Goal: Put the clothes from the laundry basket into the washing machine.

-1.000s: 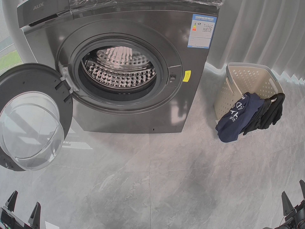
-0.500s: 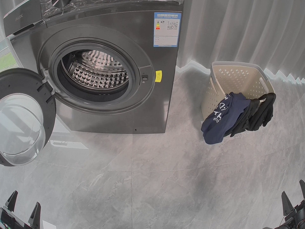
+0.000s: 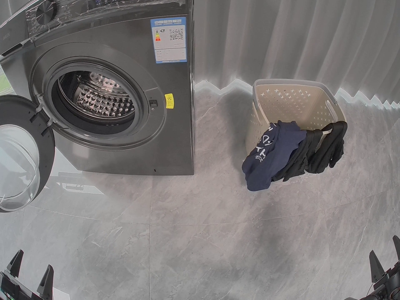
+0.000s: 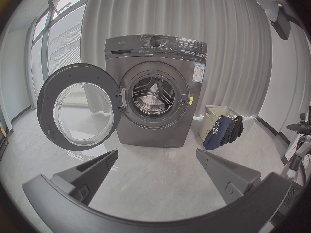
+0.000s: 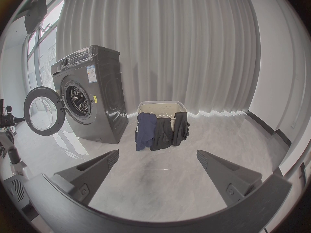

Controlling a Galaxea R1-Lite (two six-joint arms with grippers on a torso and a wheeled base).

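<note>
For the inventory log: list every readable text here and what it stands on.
Blue-and-white label on grey front-loading washing machine: print too small to read.
Small yellow sticker beside its door opening: too small.
White lettering on navy blue shirt draped over beige plastic laundry basket: folded, unreadable.
Only "AUX" quotable, on the washing machine's top-left panel.

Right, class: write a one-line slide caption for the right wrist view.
Open right pincer faces the laundry basket, clothes draped over its rim, beside the open-doored washing machine.

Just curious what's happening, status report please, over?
Left claw, right claw open, empty. Clothes draped over laundry basket rim. Washing machine door open. Only floor between them.
</note>
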